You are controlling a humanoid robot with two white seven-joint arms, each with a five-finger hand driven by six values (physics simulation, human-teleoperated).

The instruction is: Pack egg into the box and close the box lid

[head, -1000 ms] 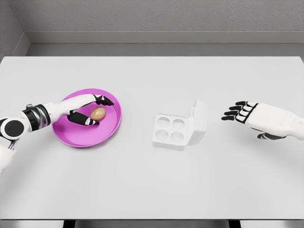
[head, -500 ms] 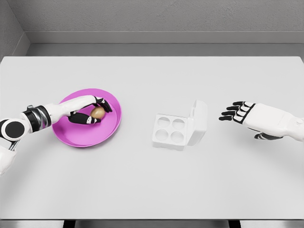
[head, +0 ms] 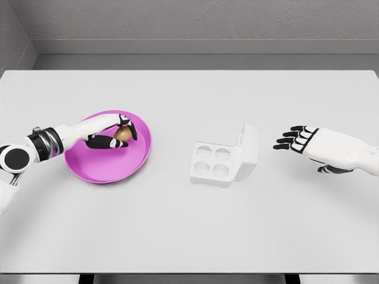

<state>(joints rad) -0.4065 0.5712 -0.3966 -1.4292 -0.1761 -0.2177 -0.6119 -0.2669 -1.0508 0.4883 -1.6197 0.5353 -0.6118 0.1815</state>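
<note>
My left hand grips the egg over the pink plate. Next I carry it toward 3 o'clock, into the open egg box.

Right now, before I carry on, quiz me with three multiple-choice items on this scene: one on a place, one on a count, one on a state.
1. Where is the egg?
A. In a cup of the box
B. Over the pink plate, in the left hand's fingers
C. On the bare table by the right hand

2. How many cups does the box have?
A. Two
B. Six
C. Four

3. How does the box lid stand?
A. Open, raised on the box's right side
B. Shut over the cups
C. Lying apart on the table

Key: 1 B, the left hand has its fingers curled around the egg above the pink plate. 2 C, two rows of two round cups show, all empty. 3 A, the lid stands up beside the cups, between them and the open right hand.
</note>
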